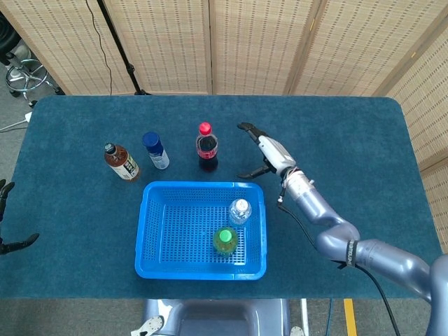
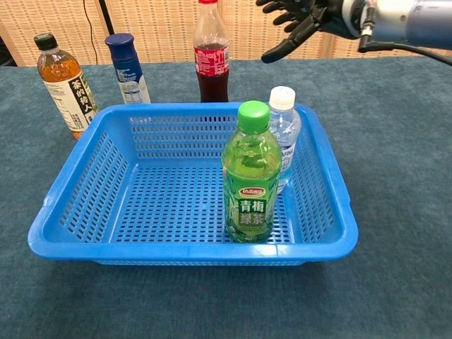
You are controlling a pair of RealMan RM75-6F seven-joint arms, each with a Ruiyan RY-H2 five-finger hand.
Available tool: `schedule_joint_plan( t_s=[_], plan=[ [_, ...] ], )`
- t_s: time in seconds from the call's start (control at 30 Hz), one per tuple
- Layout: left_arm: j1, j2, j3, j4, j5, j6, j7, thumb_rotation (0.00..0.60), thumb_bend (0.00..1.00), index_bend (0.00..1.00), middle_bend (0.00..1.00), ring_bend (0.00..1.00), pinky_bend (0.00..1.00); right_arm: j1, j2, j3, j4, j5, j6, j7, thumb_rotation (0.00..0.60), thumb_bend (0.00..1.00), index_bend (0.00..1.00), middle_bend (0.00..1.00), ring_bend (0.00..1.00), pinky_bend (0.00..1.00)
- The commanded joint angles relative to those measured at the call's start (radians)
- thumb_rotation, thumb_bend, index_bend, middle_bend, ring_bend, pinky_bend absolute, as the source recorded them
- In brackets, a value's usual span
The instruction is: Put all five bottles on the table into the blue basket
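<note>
The blue basket (image 1: 154, 238) (image 2: 78, 212) holds two upright bottles: a green tea bottle (image 1: 225, 241) (image 2: 251, 176) and a clear water bottle (image 1: 239, 211) (image 2: 284, 131). Behind it stand a red-capped cola bottle (image 1: 206, 147) (image 2: 211, 53), a blue-capped bottle (image 1: 155, 150) (image 2: 128, 68) and a brown tea bottle (image 1: 121, 162) (image 2: 63, 81). My right hand (image 1: 262, 152) (image 2: 304, 18) hovers open just right of the cola bottle, fingers spread, holding nothing. At the left edge, only the fingertips of my left hand (image 1: 7, 217) show.
The dark blue table (image 1: 350, 140) runs wide to the right of the basket. Woven screens (image 1: 266, 42) stand behind it. A stand pole (image 1: 119, 45) and a stool (image 1: 24, 73) are at the back left.
</note>
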Motion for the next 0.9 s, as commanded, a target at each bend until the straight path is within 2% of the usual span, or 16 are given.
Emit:
schedule_joint_plan(
  t_s=[0.03, 0.37, 0.7, 0.77, 0.8, 0.87, 0.9],
  plan=[
    [-0.001, 0.001, -0.006, 0.002, -0.014, -0.006, -0.002, 0.600, 0.04, 0.00, 0.00, 0.00, 0.00, 0.044, -0.056, 0.017, 0.058, 0.021, -0.039, -0.003, 0.600, 0.00, 0.00, 0.00, 0.00, 0.00],
    [-0.013, -0.003, -0.025, 0.010, -0.064, -0.031, 0.007, 0.600, 0.04, 0.00, 0.00, 0.00, 0.00, 0.146, -0.222, 0.063, 0.247, 0.031, -0.058, 0.006, 0.600, 0.00, 0.00, 0.00, 0.00, 0.00],
    [-0.019, -0.003, -0.042, 0.026, -0.112, -0.057, -0.008, 0.600, 0.04, 0.00, 0.00, 0.00, 0.00, 0.264, -0.404, 0.120, 0.571, 0.043, -0.107, 0.078, 0.600, 0.00, 0.00, 0.00, 0.00, 0.00],
    [-0.020, -0.002, -0.046, 0.030, -0.122, -0.062, -0.013, 0.600, 0.04, 0.00, 0.00, 0.00, 0.00, 0.286, -0.437, 0.132, 0.636, 0.037, -0.117, 0.112, 0.600, 0.00, 0.03, 0.04, 0.01, 0.06],
    [-0.021, -0.002, -0.049, 0.032, -0.129, -0.065, -0.015, 0.600, 0.04, 0.00, 0.00, 0.00, 0.00, 0.300, -0.458, 0.143, 0.676, 0.040, -0.123, 0.133, 0.600, 0.00, 0.09, 0.11, 0.06, 0.15],
    [-0.023, -0.002, -0.051, 0.034, -0.134, -0.070, -0.015, 0.600, 0.04, 0.00, 0.00, 0.00, 0.00, 0.321, -0.490, 0.157, 0.739, 0.039, -0.131, 0.169, 0.600, 0.00, 0.28, 0.30, 0.25, 0.38],
    [-0.023, -0.002, -0.052, 0.035, -0.136, -0.071, -0.015, 0.600, 0.04, 0.00, 0.00, 0.00, 0.00, 0.323, -0.496, 0.158, 0.751, 0.033, -0.132, 0.187, 0.600, 0.03, 0.40, 0.41, 0.38, 0.51]
  ],
)
